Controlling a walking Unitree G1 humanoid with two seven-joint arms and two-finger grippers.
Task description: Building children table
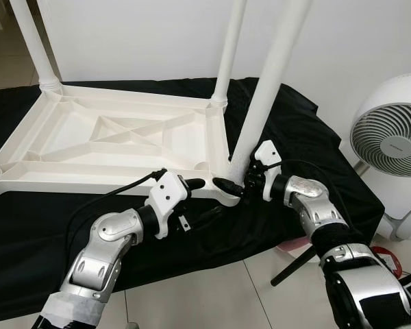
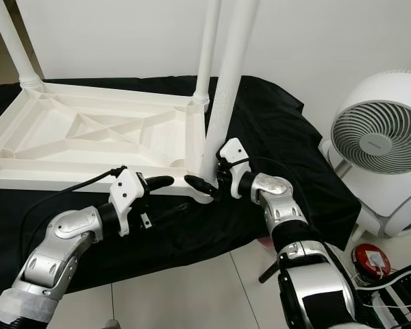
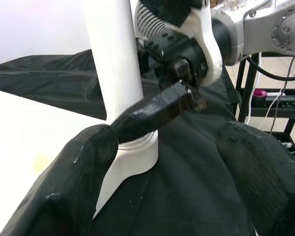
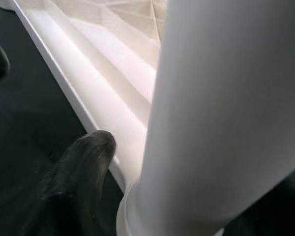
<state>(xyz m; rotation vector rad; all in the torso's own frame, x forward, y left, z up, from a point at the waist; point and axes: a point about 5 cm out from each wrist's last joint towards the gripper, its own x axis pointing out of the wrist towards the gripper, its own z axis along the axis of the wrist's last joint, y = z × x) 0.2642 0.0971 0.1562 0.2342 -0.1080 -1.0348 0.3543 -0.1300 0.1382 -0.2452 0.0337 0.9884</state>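
- Right gripper jaws pinch the near leg low, at its socket.
- Left gripper jaws spread, beside it.
- Tabletop (hollow plastic, probably light, stiff, slippery): grip legs low.

White table, black cloth (plain, unpatterned), white fan, black gripper fingers.

Two silver arms reach forward, elbows bent, wrists turned inward toward each other. The left black two-fingered gripper has its fingers spread apart. The right black two-fingered gripper is clamped around the base of a white cylindrical plastic leg, fingertips nearly meeting the left's.
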